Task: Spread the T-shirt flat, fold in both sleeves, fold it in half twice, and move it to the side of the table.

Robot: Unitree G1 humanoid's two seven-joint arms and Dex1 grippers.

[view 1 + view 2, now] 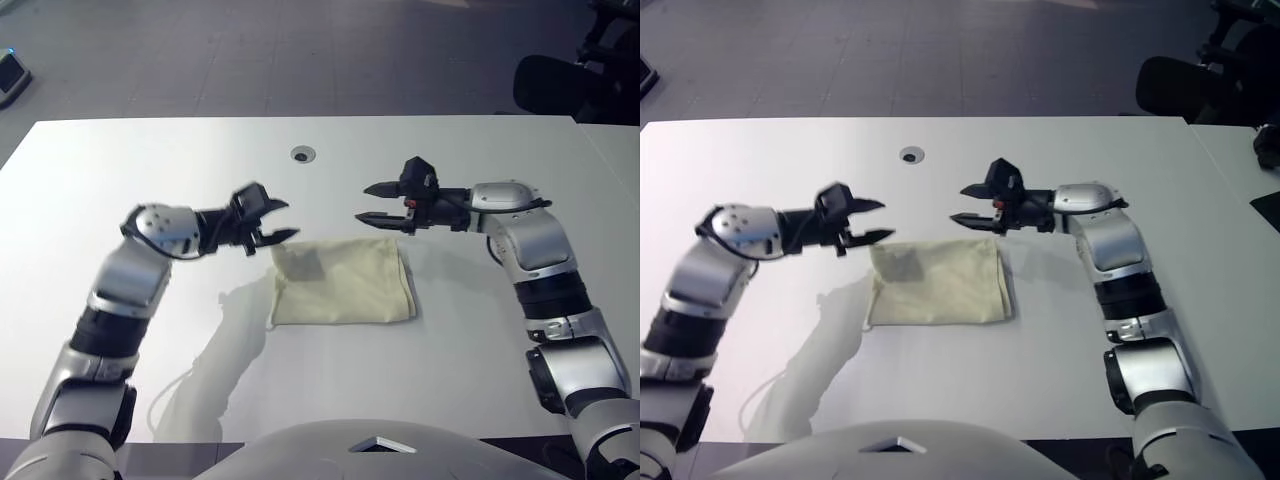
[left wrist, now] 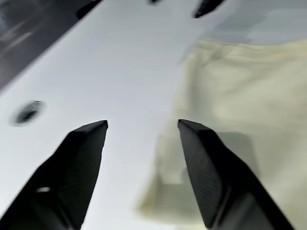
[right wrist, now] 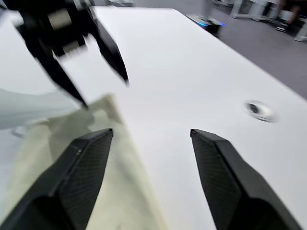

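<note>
Apparently fully folded, the T-shirt [image 1: 345, 283] lies mid-table [image 1: 150, 170], left gripper [image 1: 290, 220] spread above its 11 o'clock corner, right gripper [image 1: 362, 203] spread near 1 o'clock; next, probably pinch an edge and slide it aside.

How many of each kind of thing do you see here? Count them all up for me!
Black two-fingered claws: 2 (left claw, right claw)
Folded cream cloth T-shirt: 1
Round grey hole: 1
White table: 1
Total: 5
</note>
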